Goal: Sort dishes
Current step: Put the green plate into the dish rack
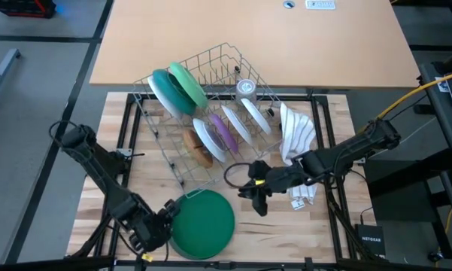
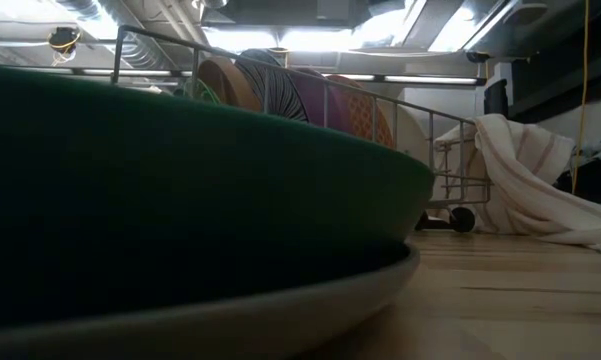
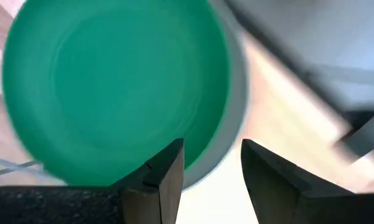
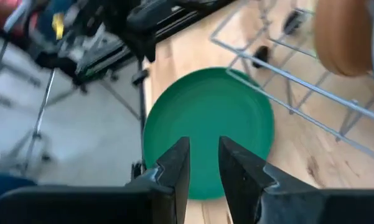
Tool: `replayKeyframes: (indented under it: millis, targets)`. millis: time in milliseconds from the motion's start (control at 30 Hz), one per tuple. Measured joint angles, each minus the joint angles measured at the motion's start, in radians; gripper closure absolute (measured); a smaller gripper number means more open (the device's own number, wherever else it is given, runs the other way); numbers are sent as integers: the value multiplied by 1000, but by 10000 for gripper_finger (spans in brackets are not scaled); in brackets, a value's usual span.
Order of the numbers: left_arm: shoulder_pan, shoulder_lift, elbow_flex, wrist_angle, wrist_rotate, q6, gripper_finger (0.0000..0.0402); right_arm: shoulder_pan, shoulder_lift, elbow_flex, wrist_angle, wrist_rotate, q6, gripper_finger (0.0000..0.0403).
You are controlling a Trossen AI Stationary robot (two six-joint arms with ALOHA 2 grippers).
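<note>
Grey wire rack (image 1: 203, 113) behind green plate (image 1: 203, 222), cloth (image 1: 297, 135) beside

From overhead, one camera looks straight down on the whole worktop (image 1: 286, 226), taking in both arms, the wire rack (image 1: 203, 113) and the green plate (image 1: 203, 222) near the front edge, while a second sits at worktop height so close to that plate (image 2: 180, 200) that its rim fills most of the picture, with the rack (image 2: 310, 100) and the striped cloth (image 2: 540, 180) behind. Each wrist camera looks forward past its own end effector, the left end effector (image 3: 211, 180) very near the plate (image 3: 112, 87), the right end effector (image 4: 204, 171) farther back, so all four views share that plate (image 4: 208, 124)
</note>
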Motion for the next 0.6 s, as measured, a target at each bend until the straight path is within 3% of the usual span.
replayKeyframes:
  millis: [200, 600]
  targets:
    - [-6, 84, 0, -46, -43, 134, 254, -4, 0, -61, 43, 69, 182, 316]
    - [-6, 239, 0, -2, -42, 268, 254, -3, -1, -69, 63, 110, 232, 316]
